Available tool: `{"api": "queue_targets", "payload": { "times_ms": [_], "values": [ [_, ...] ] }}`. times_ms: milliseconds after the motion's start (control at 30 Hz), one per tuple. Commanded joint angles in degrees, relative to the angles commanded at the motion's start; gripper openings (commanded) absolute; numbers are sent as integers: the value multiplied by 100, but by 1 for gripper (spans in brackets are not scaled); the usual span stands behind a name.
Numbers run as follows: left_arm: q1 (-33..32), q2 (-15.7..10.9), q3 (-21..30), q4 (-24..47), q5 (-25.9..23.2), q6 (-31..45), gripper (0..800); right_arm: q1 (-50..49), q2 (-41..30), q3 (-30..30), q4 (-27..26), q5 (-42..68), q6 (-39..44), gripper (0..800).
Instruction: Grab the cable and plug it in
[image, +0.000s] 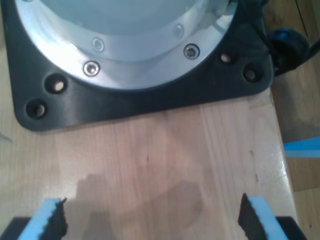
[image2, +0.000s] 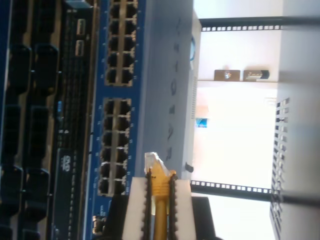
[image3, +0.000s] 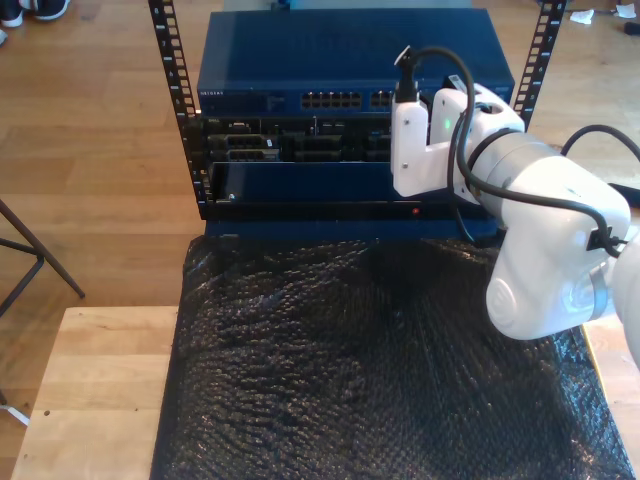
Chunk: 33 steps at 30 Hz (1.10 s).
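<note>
In the second wrist view, the yellow cable (image2: 161, 200) is held clamped between the white pads (image2: 136, 210) of my second gripper (image2: 160, 192), its clear plug (image2: 153, 161) protruding just short of the port rows of the blue network switch (image2: 120, 100). In the exterior view, the white arm (image3: 520, 200) is seen reaching over the black bubble wrap (image3: 370, 380) to the switch's front in the rack (image3: 175, 80). My first gripper (image: 152, 217) is spread wide with nothing between its blue-backed pads (image: 52, 220), above a wooden tabletop (image: 160, 155) and facing a black base plate (image: 150, 100).
</note>
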Motion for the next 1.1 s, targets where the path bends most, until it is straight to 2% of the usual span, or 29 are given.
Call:
{"api": "queue_targets", "payload": {
  "times_ms": [400,600,867,1100],
  "values": [
    [0,0,0,0,0,0,800,53,53,-97,-35,132,0,0],
    [0,0,0,0,0,0,800,62,62,-105,-325,149,9,0],
    [0,0,0,0,0,0,800,-62,62,-132,-343,114,26,0],
    [0,0,0,0,0,0,800,-413,273,-167,-325,-642,26,0]
  ]
}}
